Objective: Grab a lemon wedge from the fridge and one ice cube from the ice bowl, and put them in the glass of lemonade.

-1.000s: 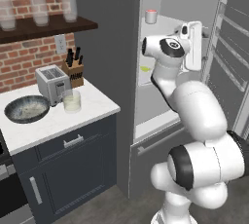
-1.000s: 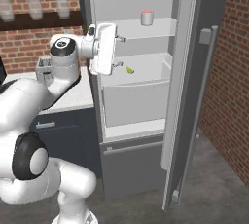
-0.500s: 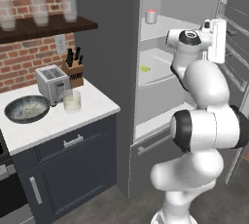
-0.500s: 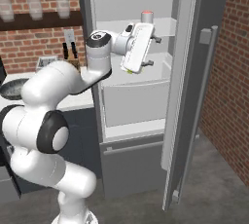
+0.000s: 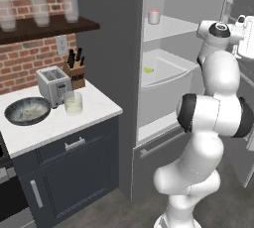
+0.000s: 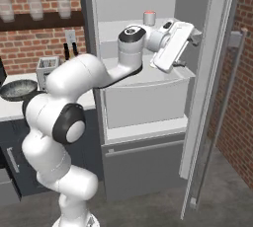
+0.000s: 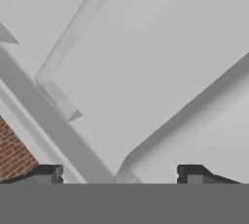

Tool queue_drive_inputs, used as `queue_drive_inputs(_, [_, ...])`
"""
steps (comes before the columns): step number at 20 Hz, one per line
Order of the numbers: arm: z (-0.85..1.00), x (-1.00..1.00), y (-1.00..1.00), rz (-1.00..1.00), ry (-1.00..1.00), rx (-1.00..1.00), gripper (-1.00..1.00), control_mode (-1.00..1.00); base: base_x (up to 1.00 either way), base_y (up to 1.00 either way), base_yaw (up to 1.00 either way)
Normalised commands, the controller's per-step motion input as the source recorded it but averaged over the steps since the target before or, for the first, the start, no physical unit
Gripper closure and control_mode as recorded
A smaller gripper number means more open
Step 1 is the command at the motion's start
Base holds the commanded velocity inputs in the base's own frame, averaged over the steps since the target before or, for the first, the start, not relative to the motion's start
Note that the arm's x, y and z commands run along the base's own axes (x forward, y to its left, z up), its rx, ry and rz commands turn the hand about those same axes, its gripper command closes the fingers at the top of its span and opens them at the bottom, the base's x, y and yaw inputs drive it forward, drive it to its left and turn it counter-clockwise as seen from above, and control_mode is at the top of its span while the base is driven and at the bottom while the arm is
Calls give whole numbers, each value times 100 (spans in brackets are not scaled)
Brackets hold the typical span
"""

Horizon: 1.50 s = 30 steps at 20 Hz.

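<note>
- Left base view: dark grey fridge [image 5: 111,48] stands open, white shelved interior showing. Lemon wedge [image 5: 148,70], tiny and yellow-green, lies on the middle shelf near its left wall. Small red-topped white cup [image 5: 154,17] sits on the shelf above.
- Same view: white arm [image 5: 213,118] rises in front of the fridge opening, with its hand cut off by the right edge of the picture, up by the door. Wedge is well apart from it, to the left.
- Same view, counter [image 5: 49,123] left of the fridge: ice bowl [image 5: 28,111] at the left, glass of lemonade [image 5: 73,103] just in front of the toaster [image 5: 53,85], knife block [image 5: 75,71] behind against the brick wall. Row of tall clear glasses [image 5: 39,6] on the dark wall shelf above.
- Right base view: gripper [image 6: 184,62] is in front of the fridge opening at middle-shelf height, close to the inner face of the open door [image 6: 207,73]. White hand body tilts down to the right and both fingers show, spread wide apart. Cup sits on the top shelf just above the wrist. Wedge is hidden behind the hand. Ice bowl's rim peeks in at the far left on the counter, toaster behind it.
- Hand view: the two dark finger tips [image 7: 46,174] stand far apart at the bottom edge, nothing between them; jaws spread wide, holding nothing. Ahead are pale white fridge panels and ledges running diagonally, with a sliver of brick at lower left.
</note>
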Motion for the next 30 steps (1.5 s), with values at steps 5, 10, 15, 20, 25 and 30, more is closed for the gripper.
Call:
queue_drive_inputs(5, [18,-18,-100,-9,0,10,-100,-100,0,0,0])
queue_drive_inputs(10, [11,-17,-75,-2,0,7,-100,-100,0,0,0])
queue_drive_inputs(15, [0,-36,34,1,-1,0,-100,-100,0,0,0])
queue_drive_inputs(20, [-3,-80,100,8,-23,0,-100,-100,0,0,0])
queue_drive_inputs(25, [-25,-63,100,13,-38,9,-100,-100,0,0,0])
queue_drive_inputs(30, [-56,-26,100,13,-37,28,-100,-100,0,0,0])
